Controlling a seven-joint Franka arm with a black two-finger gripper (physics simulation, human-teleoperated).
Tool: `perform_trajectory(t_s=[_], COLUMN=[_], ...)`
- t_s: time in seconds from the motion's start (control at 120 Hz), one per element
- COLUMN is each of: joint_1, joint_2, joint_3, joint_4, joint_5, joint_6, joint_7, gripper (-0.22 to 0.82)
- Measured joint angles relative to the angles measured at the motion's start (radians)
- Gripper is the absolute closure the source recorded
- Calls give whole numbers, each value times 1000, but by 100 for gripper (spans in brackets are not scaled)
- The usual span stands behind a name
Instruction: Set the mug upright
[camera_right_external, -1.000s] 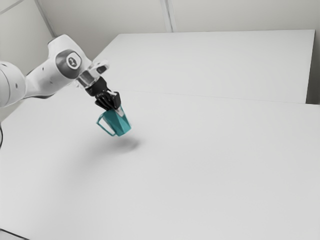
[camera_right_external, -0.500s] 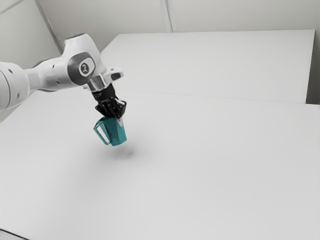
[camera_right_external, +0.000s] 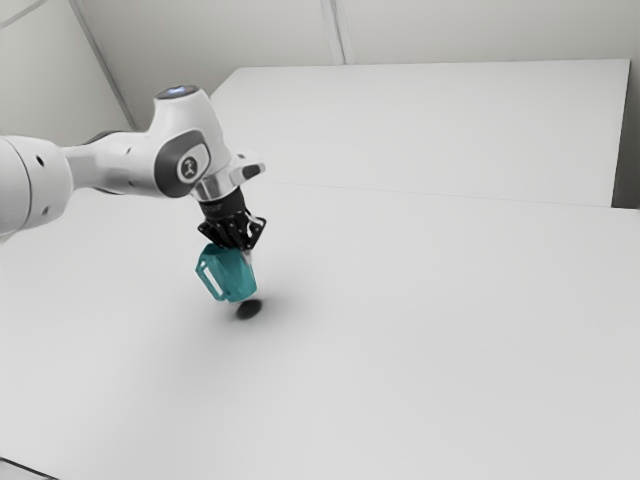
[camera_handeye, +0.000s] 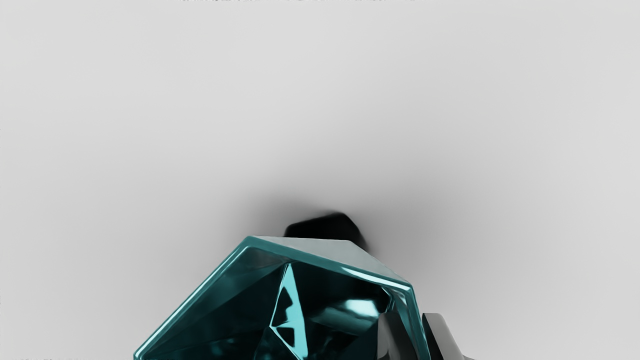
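Note:
The black gripper (camera_right_external: 238, 248) points down over the white table, holding the teal faceted mug (camera_right_external: 232, 276) by its rim, slightly tilted, with its handle toward the exterior view's left. A dark shadow lies on the table beneath the mug, whose base appears to hang just above the surface. Looking from the hand, I see into the open mouth of the mug (camera_handeye: 235, 300). One finger of the gripper (camera_handeye: 412, 335) is inside the mug and the other outside, pinching the wall between them.
The white table (camera_right_external: 430, 340) spreads around the mug on all sides. Behind it, a pale panel (camera_right_external: 430, 130) stands toward the top of the exterior view. A dark cable (camera_right_external: 28, 468) lies at the exterior view's lower left corner.
My hand has moved down with the mug and turned, bringing the mug closer to the table and nearer to upright. Its shadow has become darker and more compact.

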Motion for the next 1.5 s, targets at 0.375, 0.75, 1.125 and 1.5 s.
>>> perform_trajectory(t_s=[0.375,0.75,1.125,1.5], joint_1=[-4,-18,-25,-26], joint_2=[-1,23,15,-40], joint_3=[-17,-27,-29,-23], joint_4=[-39,-68,-72,197], joint_5=[131,224,226,98], joint_6=[53,88,99,-163], joint_7=[-154,-300,-396,-396], gripper=[75,76,32,5])
